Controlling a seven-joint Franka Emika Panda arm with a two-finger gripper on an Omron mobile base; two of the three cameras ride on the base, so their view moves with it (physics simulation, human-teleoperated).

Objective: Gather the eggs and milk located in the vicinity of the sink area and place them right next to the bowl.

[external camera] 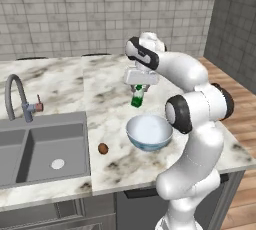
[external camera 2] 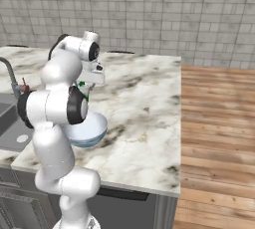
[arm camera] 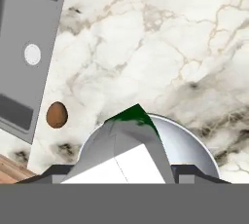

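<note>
One item's sorted so far: your gripper [external camera: 139, 90] is clamped on the milk [external camera: 137, 99], holding it upright-ish above the worktop [external camera: 107, 99], just behind the bowl [external camera: 149, 132]. Bowl sits right below and in front of the gripper, so straight down beside its rim looks right. Egg [external camera: 103, 148] waits near the sink [external camera: 42, 146]. No readable label.

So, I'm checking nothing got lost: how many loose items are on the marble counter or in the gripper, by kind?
Small brown oval egg: 1
Green-and-white milk container, in the gripper: 1
Wide pale blue-white glossy bowl: 1
Total: 3
</note>
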